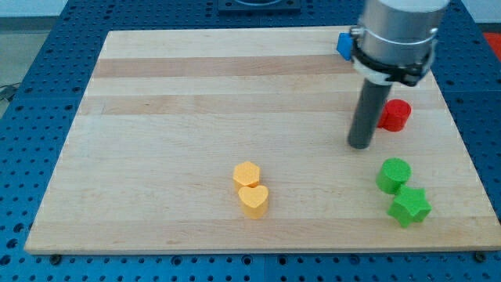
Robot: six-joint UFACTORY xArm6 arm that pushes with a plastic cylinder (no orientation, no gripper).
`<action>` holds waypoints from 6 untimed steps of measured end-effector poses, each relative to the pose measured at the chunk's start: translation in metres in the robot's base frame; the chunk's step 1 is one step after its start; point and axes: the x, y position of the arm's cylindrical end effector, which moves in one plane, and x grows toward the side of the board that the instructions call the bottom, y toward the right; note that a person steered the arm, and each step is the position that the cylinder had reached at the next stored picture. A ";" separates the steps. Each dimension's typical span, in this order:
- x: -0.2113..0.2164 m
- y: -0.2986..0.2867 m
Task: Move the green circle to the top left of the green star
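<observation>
The green circle (393, 174) lies at the view's lower right of the wooden board (196, 102). The green star (410, 206) sits just below and right of it, touching or nearly touching. My tip (360, 145) is on the board above and to the left of the green circle, a short gap away, and to the left of the red circle (394, 114).
A yellow hexagon (246, 174) and a yellow heart (254, 200) sit together at the board's lower middle. A blue block (343, 43) is partly hidden behind the arm at the view's top right. The board's right edge is close to the green blocks.
</observation>
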 end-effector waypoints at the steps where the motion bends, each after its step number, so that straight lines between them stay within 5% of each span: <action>1: 0.000 0.029; 3: 0.021 0.073; 6: 0.044 0.041</action>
